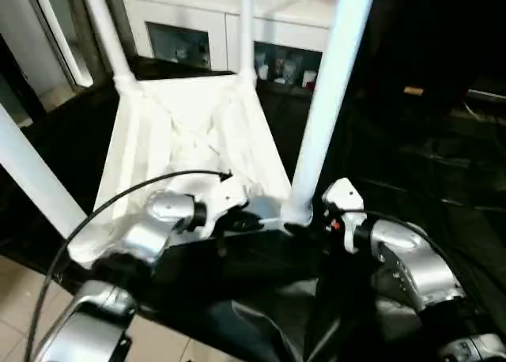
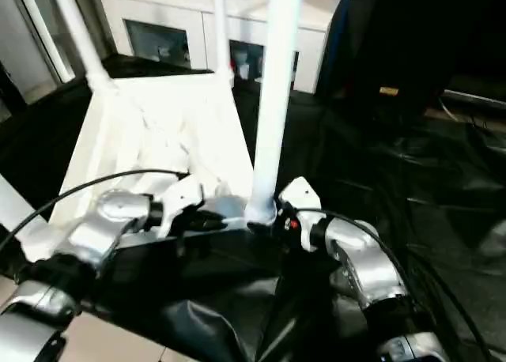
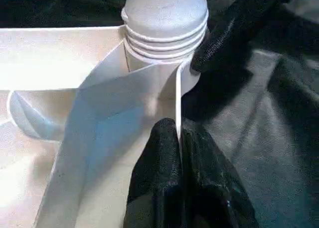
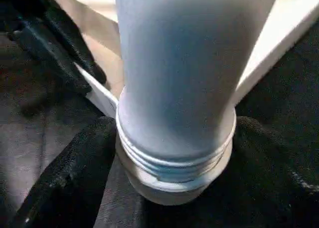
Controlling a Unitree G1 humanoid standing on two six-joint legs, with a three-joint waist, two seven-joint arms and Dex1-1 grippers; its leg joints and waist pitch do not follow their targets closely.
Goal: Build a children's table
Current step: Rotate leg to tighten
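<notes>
Left jaws (image 3: 178,153) pinch the near rim of the upturned tabletop (image 1: 190,133), just beside the near corner socket (image 4: 174,180). Right jaws (image 4: 169,153) stand wide, a finger on either side of the leg (image 1: 328,93) there, not clamping it. Tabletop rests underside up on a black-draped bench (image 2: 411,180). Four legs stand in their sockets; this one's threads, seen from the wrists, suggest it may not be fully screwed home. Head views show a white cabinet (image 1: 213,26) behind.

White tabletop (image 1: 190,141) and white legs (image 1: 328,93); black cloth (image 1: 411,180); white cabinet (image 1: 205,22); silver forearms (image 1: 411,263)
</notes>
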